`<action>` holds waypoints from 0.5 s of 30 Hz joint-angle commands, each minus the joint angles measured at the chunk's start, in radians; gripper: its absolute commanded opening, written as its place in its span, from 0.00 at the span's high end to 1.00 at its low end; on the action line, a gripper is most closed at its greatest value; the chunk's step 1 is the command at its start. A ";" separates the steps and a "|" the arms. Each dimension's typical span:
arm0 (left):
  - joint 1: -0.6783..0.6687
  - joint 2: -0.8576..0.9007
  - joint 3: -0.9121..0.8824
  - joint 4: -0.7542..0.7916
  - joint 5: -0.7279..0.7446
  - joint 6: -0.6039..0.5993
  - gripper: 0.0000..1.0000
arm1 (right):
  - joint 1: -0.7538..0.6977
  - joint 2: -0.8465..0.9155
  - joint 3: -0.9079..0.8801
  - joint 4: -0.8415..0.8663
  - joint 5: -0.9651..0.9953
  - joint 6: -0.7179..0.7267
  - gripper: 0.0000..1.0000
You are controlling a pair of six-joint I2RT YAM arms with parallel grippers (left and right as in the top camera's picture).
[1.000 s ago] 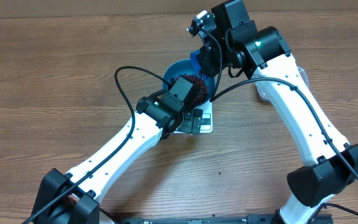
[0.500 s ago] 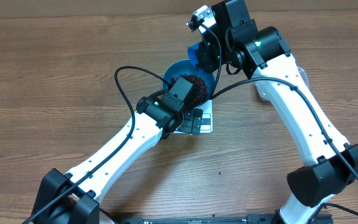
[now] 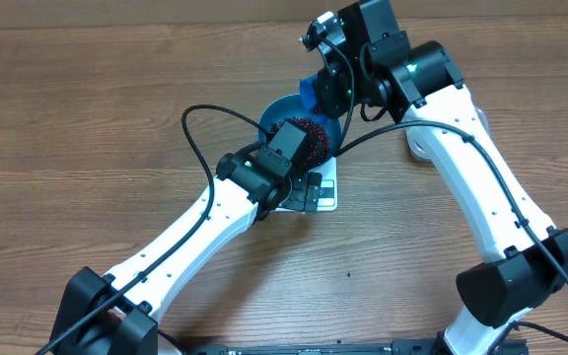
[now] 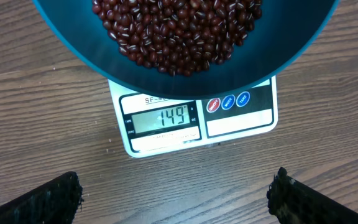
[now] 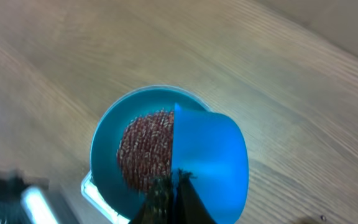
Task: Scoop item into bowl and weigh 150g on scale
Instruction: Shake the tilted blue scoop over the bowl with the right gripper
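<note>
The blue bowl (image 4: pixel 104 59) stands on the white scale (image 4: pixel 241 121), whose display shows 149. A heap of dark red beans (image 4: pixel 173 31) fills the bowl's middle. My left gripper (image 4: pixel 176 202) hovers open over bare wood just in front of the scale, with nothing between its fingertips (image 4: pixel 55 199). From above, the left gripper (image 3: pixel 306 192) sits over the scale's (image 3: pixel 329 197) front edge. My right gripper (image 5: pixel 173 190) is shut on a small blue scoop (image 5: pixel 213 158), held over the bowl's (image 5: pixel 104 152) right half, above the beans (image 5: pixel 145 149). Overhead, the scoop (image 3: pixel 311 95) hangs at the bowl's (image 3: pixel 276 108) far rim.
A black cable (image 3: pixel 193 138) loops over the wood left of the bowl. A pale object (image 3: pixel 414 150) lies partly hidden under the right arm. Both white arms cross the near half of the table.
The right wrist has wobbled slightly above the bowl, shifting the scoop a little. The left arm, bowl and scale have not moved.
</note>
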 commanded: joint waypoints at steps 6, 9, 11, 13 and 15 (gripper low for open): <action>-0.001 0.009 0.011 -0.001 0.008 0.019 0.00 | -0.016 -0.030 0.011 -0.003 -0.047 -0.034 0.95; -0.001 0.009 0.011 -0.001 0.008 0.019 0.00 | -0.016 -0.030 0.011 -0.003 -0.047 -0.034 0.95; -0.001 0.009 0.011 -0.001 0.008 0.019 0.00 | -0.015 -0.030 0.011 -0.004 -0.047 -0.034 0.94; -0.001 0.009 0.011 -0.001 0.008 0.019 0.00 | -0.015 -0.030 0.010 -0.004 -0.047 -0.034 0.94; -0.001 0.009 0.011 -0.001 0.008 0.019 0.01 | -0.015 -0.030 0.010 -0.004 -0.047 -0.034 0.94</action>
